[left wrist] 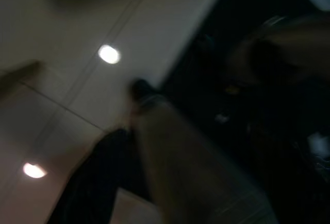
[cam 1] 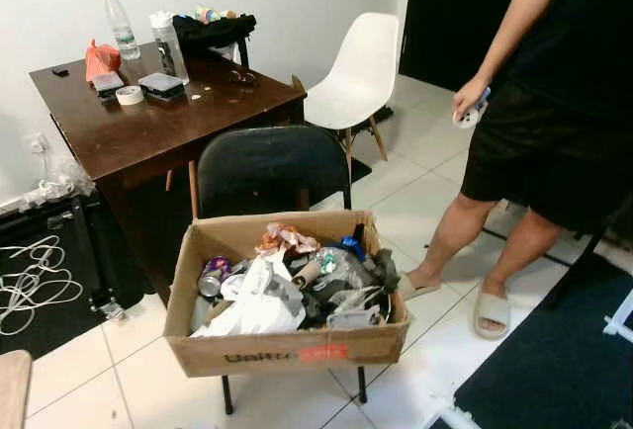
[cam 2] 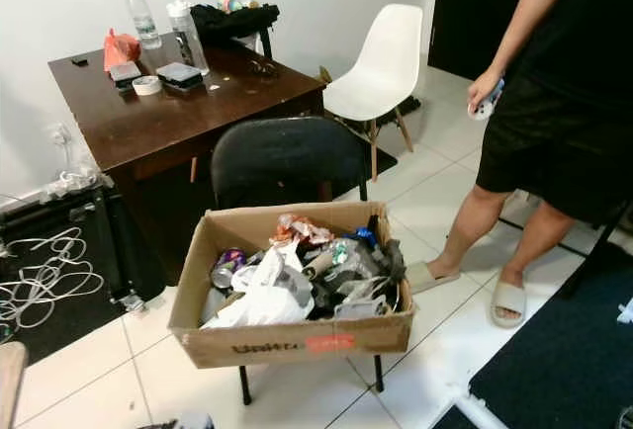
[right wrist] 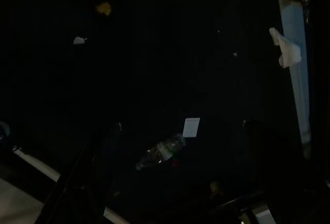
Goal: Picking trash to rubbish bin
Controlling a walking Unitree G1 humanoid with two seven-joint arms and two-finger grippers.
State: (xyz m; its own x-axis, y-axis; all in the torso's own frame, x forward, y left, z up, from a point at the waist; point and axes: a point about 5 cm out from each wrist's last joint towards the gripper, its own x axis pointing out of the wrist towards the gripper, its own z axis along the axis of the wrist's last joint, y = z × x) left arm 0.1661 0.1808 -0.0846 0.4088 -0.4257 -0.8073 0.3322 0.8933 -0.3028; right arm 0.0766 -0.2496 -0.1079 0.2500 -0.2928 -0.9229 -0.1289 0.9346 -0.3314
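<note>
A cardboard box (cam 1: 287,350) serves as the rubbish bin; it sits on the seat of a dark chair (cam 1: 269,167), which lifts its open top toward arm height, probably so trash can be dropped in from above; it is already heaped with white plastic bags (cam 1: 252,310), cans and wrappers, so part of the job looks done; behind it a brown table (cam 1: 158,118) carries a water bottle (cam 1: 120,24), an orange bag (cam 1: 100,58) and a roll of tape (cam 1: 129,95); a person (cam 1: 554,103) stands to the right holding a small device; the right wrist view is very dark, yet a plastic bottle (right wrist: 161,152) and paper scraps lie on a dark mat below, likely trash left to collect; whether either gripper is open or closed, or holds anything, I cannot tell; the left wrist view is blurred
</note>
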